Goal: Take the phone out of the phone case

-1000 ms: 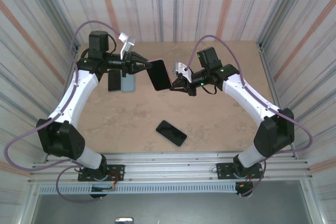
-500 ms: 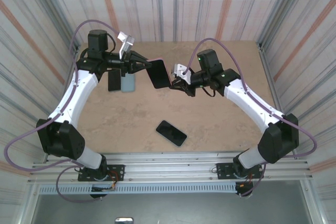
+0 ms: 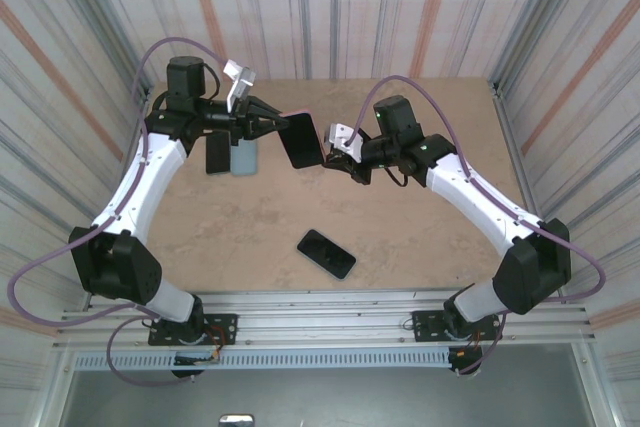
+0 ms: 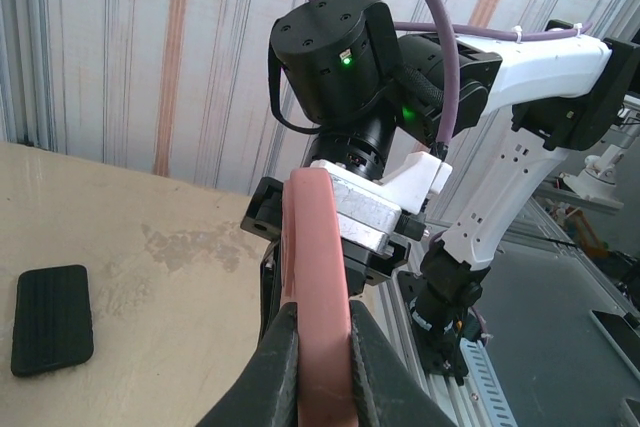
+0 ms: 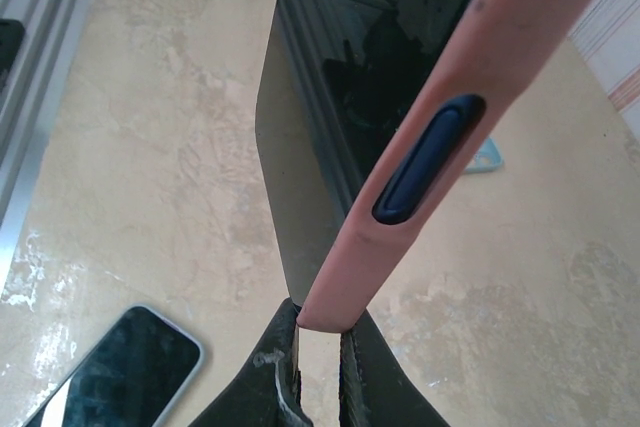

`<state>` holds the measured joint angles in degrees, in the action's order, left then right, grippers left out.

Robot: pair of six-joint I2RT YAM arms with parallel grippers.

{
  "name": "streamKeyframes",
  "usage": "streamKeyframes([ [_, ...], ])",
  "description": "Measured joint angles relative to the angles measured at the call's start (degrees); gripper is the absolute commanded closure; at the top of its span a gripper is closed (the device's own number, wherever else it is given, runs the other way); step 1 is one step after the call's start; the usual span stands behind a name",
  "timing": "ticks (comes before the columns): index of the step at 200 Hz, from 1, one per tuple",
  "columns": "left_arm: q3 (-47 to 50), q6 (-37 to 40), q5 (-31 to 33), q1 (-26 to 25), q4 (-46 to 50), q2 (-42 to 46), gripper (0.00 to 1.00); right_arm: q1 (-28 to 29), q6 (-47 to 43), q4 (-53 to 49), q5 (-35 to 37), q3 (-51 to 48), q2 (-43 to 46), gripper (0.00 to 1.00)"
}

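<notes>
The salmon-pink rubbery phone case (image 4: 316, 237), with the black glass-fronted phone (image 5: 330, 87) seated in it, hung above the tan table (image 3: 420, 237) between both arms. The left gripper (image 4: 322, 325) pinched one edge, and the right gripper (image 5: 318, 325) pinched the opposite corner.

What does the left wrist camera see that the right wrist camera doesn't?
Left wrist camera: the right arm with its green light, plus a black ribbed phone-shaped thing lying flat. Right wrist camera: the dark screen of the phone, a blue side button and a spare phone lying flat. Both: the pink phone case, pinched by the left gripper in one and the right gripper in the other, and the tan table.
</notes>
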<state>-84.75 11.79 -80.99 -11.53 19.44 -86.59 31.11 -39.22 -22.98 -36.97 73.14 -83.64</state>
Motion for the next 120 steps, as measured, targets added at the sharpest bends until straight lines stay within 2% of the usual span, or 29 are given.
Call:
streamKeyframes([
  [120, -0.5, 0.0, 0.2, 0.0, -1.1, -1.0, 1.00, -0.3, 3.7, 8.7, 1.2, -4.1, 0.4, 0.86],
])
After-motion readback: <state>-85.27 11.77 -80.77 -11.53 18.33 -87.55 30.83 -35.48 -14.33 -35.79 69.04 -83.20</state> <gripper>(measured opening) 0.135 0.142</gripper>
